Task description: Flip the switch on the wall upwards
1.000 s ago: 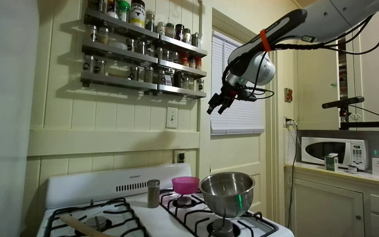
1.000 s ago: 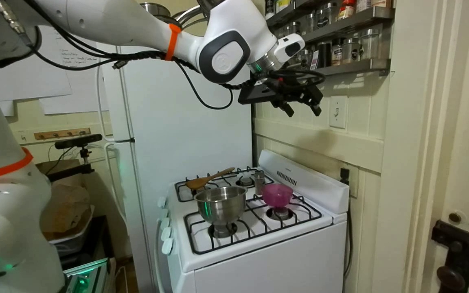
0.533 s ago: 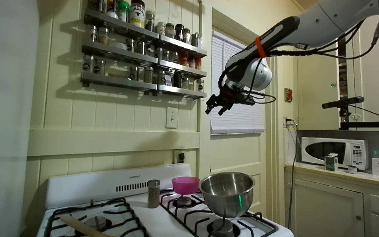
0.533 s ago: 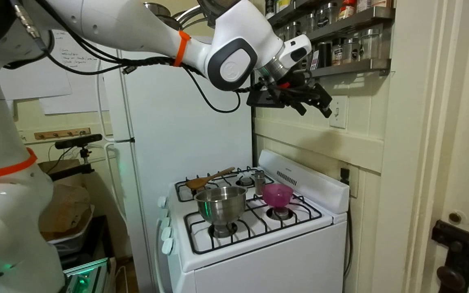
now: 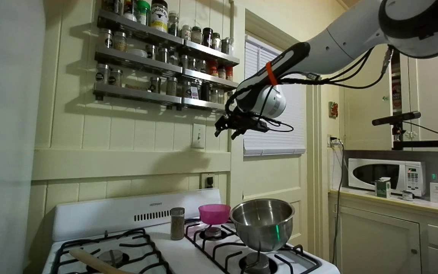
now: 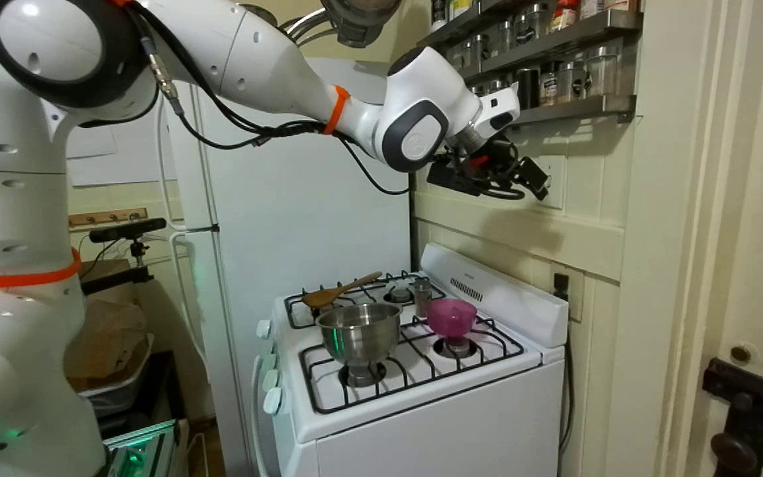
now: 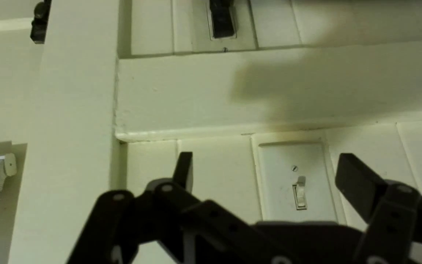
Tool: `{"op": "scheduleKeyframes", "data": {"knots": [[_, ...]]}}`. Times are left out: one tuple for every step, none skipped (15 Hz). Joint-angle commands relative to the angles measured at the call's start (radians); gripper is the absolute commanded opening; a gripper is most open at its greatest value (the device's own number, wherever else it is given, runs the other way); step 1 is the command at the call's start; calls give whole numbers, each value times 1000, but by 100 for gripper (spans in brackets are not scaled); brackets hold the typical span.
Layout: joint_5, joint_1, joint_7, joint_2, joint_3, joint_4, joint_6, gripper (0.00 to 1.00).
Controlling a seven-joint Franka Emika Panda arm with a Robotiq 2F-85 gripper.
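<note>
A white light switch sits in a pale switch plate on the cream wall. The wrist view shows the wall upside down, with the switch between my two fingers, nearer the right one. The switch also shows in an exterior view. In the other view the plate is partly covered by a fingertip. My gripper is open and empty, with its fingers wide apart. It hangs in front of the wall at about switch height. I see no contact, and the exact gap to the wall cannot be told.
Metal spice shelves with jars hang above the switch. Below are a wall ledge, a plugged outlet and the stove. A steel bowl, pink bowl and spice jar stand on the stove.
The arm has reached further out. My gripper has moved closer to the switch plate and slightly lower in both exterior views. Its shadow on the wall has shifted. The gripper stays open.
</note>
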Motion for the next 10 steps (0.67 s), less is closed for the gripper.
{"op": "scheduleKeyframes", "data": {"knots": [[-85, -11, 82, 102, 19, 112, 40, 100], [-41, -1, 32, 48, 8, 53, 22, 100], [-81, -27, 65, 68, 37, 74, 25, 100], [-88, -25, 72, 81, 36, 88, 26, 100], [-90, -25, 75, 89, 36, 96, 26, 100], [-90, -25, 75, 93, 36, 101, 26, 100], [-90, -25, 75, 93, 36, 103, 26, 100], [-98, -23, 76, 97, 31, 108, 34, 100], [-93, -25, 71, 102, 40, 117, 36, 100], [-100, -21, 78, 110, 44, 130, 36, 100]]}}
